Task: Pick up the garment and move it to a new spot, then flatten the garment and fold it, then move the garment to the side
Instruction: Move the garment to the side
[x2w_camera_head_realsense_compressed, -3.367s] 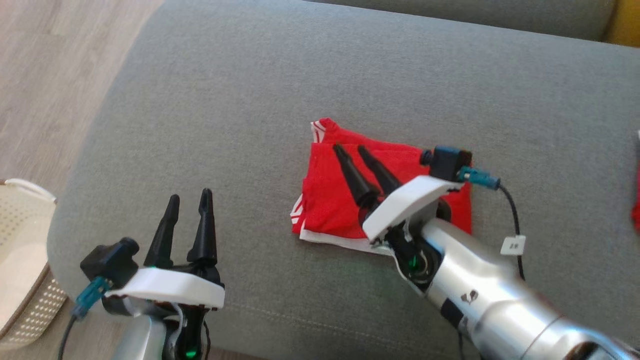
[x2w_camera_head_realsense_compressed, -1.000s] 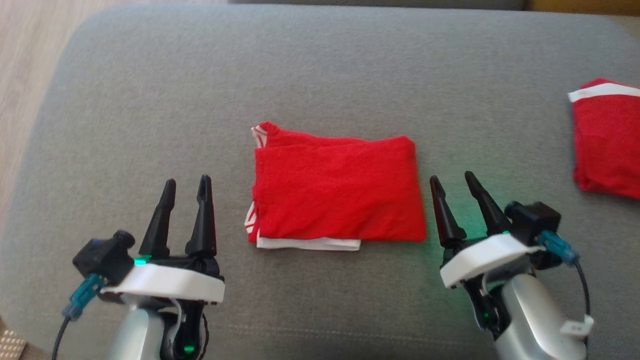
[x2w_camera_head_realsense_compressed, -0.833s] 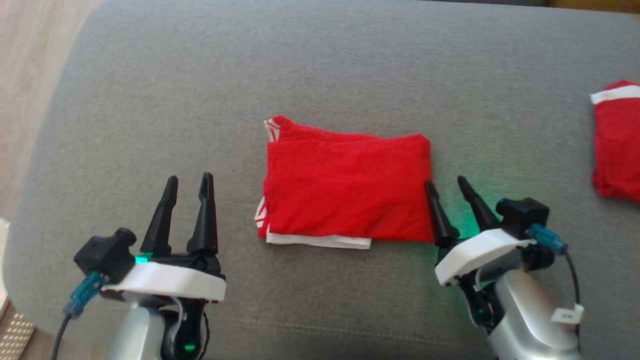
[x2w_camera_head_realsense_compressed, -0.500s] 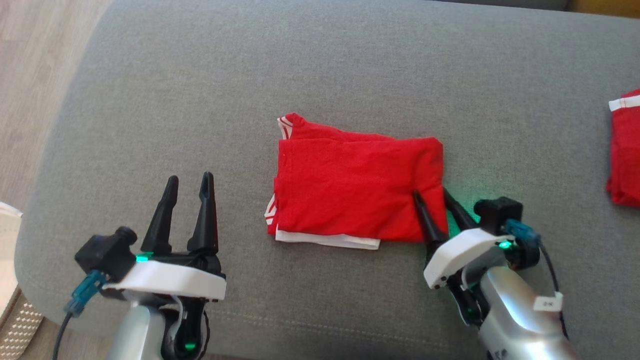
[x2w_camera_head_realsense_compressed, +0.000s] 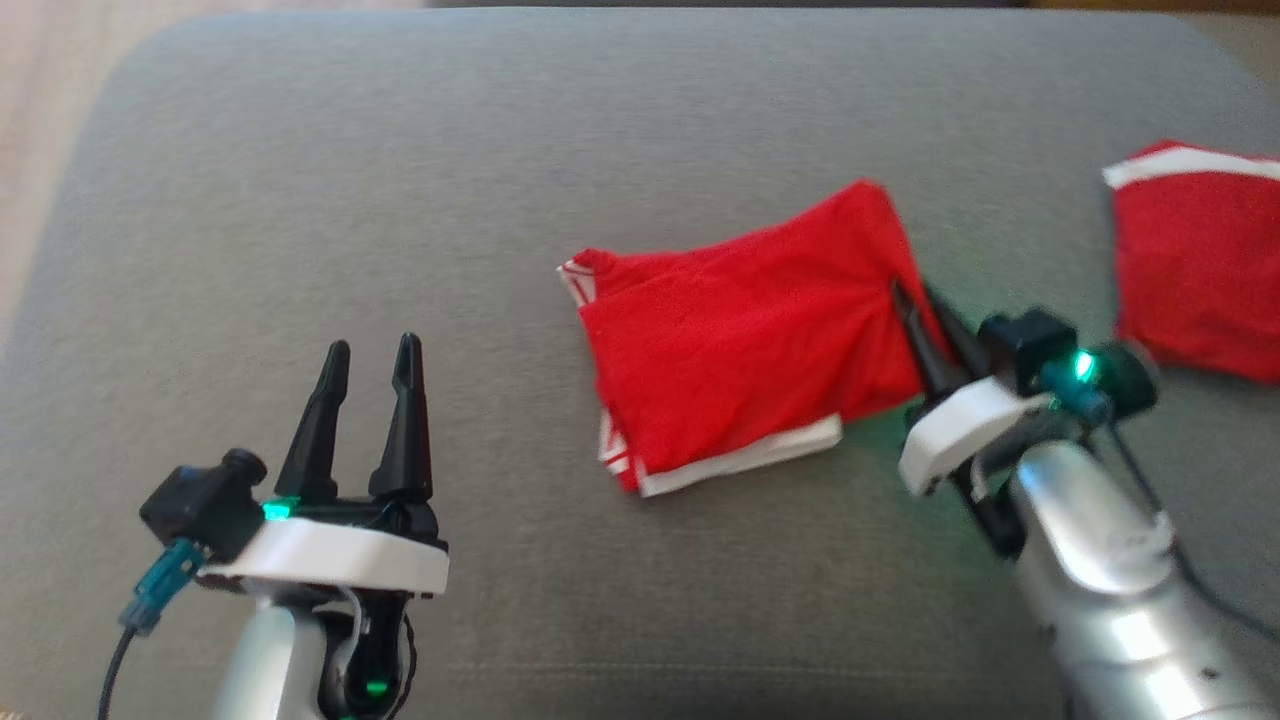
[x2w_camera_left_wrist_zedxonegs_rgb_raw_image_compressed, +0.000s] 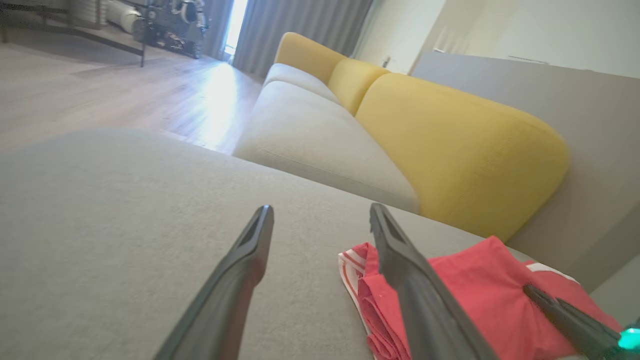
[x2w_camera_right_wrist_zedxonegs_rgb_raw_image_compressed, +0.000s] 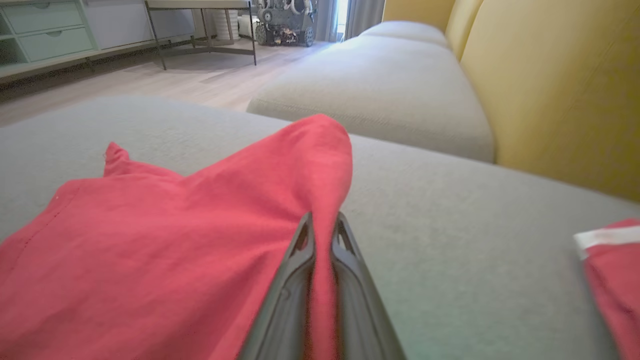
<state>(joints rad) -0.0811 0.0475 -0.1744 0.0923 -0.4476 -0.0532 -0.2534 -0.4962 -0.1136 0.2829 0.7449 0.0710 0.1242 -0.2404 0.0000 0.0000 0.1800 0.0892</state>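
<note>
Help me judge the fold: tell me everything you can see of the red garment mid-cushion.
The garment is red, soft-looking cloth with white trim, folded into a rough, layered rectangle. It lies askew on the grey cushion, a white band along its near edge, striped trim at its left corner. Its right edge is bunched and raised, pinched in the shut right gripper.

Right end effector (x2w_camera_head_realsense_compressed: 908, 293) pinching folded red garment (x2w_camera_head_realsense_compressed: 740, 330), left end effector (x2w_camera_head_realsense_compressed: 373, 345) spread wide, grey cushion (x2w_camera_head_realsense_compressed: 400, 150)
</note>
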